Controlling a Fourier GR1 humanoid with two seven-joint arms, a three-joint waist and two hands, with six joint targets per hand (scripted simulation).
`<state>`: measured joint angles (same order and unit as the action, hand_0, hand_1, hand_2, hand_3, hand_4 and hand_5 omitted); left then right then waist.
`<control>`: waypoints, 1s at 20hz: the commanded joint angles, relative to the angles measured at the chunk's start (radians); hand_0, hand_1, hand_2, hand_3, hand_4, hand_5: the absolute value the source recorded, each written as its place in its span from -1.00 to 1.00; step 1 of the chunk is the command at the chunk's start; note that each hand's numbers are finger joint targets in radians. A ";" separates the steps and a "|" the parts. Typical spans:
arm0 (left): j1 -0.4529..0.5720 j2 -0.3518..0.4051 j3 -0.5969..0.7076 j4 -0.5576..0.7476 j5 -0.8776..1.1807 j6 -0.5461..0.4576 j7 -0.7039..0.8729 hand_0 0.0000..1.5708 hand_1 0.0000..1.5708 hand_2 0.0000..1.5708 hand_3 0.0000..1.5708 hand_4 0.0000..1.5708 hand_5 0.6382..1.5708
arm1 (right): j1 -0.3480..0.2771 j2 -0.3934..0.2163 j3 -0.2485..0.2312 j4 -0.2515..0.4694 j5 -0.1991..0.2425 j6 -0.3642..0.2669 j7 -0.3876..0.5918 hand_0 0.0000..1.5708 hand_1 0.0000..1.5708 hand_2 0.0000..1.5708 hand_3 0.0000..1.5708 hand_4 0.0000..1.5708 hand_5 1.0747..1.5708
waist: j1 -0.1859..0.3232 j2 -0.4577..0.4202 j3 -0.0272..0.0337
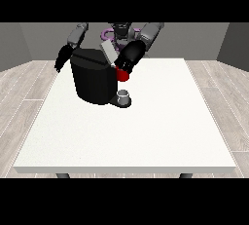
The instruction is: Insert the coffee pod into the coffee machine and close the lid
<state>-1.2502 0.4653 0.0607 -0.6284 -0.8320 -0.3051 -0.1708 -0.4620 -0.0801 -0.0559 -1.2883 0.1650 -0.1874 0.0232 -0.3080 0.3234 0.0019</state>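
1. While I watch from across the surface [146, 136], the coffee machine [92, 80] stands at its far left part, grey lid [109, 52] tilted up.
2. The robot hand at the view's right [127, 59] sits at a red thing at the machine [122, 75]; I cannot tell its fingers.
3. The robot hand at the view's left [62, 59] hangs with straight fingers beside the machine.
4. A grey thing [124, 95] rests at the machine's base.

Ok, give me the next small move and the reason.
Probably lower the hand at the view's right to the red thing, to put the pod in: the grey lid stands tilted open above the black boxy coffee machine, and the black hand at the view's right is beside it, above a red thing at the machine.
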 commanded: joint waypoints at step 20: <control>-0.097 0.063 0.019 0.010 -0.053 0.074 -0.071 0.27 0.27 0.30 -0.09 -1.00 1.00 | -0.081 -0.018 0.002 -0.001 0.026 -0.008 0.029 -1.00 -1.00 -1.00 -1.00 -0.73 1.00 | -0.039 0.093 -0.0014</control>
<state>-1.2936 0.5231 0.0885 -0.6305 -0.8634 -0.2277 -0.2637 -0.4938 -0.0909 -0.0492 -1.3015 0.1827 -0.1909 0.0249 -0.3369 0.3944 0.0020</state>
